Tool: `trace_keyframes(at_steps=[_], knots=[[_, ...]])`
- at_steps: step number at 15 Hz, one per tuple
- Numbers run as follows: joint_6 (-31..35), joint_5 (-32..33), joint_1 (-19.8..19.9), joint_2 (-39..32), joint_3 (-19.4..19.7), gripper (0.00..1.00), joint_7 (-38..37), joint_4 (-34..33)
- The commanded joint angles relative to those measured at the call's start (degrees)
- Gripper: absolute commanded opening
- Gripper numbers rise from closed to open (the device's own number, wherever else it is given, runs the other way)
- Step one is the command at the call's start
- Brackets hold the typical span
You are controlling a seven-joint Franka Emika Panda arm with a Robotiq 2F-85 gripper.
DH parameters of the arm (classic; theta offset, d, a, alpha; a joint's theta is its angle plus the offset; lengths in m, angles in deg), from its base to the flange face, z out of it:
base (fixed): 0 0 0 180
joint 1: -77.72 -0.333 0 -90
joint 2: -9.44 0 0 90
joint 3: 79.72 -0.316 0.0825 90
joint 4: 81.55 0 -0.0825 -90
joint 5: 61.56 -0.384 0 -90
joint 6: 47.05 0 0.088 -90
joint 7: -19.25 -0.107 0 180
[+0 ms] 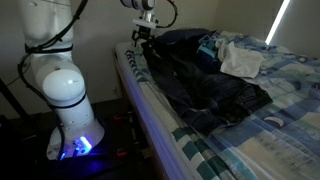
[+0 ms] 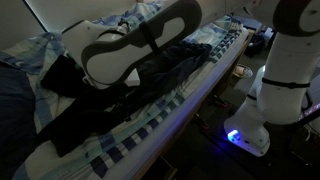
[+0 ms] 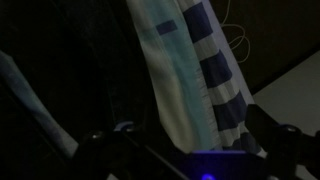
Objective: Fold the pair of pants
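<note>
My gripper (image 1: 145, 34) hangs over the near edge of the bed, at abt 11 o'clock in an exterior view, close to the top end of the pants (image 1: 212, 88). It's small and dark there and the wrist view is nearly black, but the jaws are wide open, w/ nothing in them.

The pants are a dark, rumpled heap on the mattress, running from abt 12 o'clock down to 4 o'clock in that view, w/ one side close to the bed's edge. In an exterior view my own arm (image 2: 135, 40) fills the foreground, white w/ black trim, and the pants (image 2: 130, 92) spread below it from 9 o'clock to 1 o'clock.

They lie on a blue-and-white checked sheet (image 1: 290, 105), seen in both exterior views. A white cloth (image 1: 240, 62) sits just beside them at their 2 o'clock.

Wrist view: the sheet's striped edge (image 3: 190, 70) runs from 12 o'clock to abt 5 o'clock, w/ a blue glow (image 3: 205, 165) at 6 o'clock; the rest is too dark to sort out.

My base (image 1: 77, 140) stands beside the bed at 9 o'clock, w/ a blue light (image 1: 80, 145) at its foot.
</note>
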Motion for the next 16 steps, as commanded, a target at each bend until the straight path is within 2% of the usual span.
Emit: trace_keyframes(at_steps=[1, 5, 9, 16], knots=[[0.27, 3.25, -1.16, -3.47, -1.17, 1.0, 4.47, -1.43], [0.3, 6.58, -2.57, -6.23, -1.86, 1.0, 6.48, -2.86], [0.68, 9.31, -3.44, -5.53, -2.36, 1.0, 7.0, -4.5], [0.38, 13.95, -3.49, -8.1, -1.36, 1.0, 7.34, -9.13]])
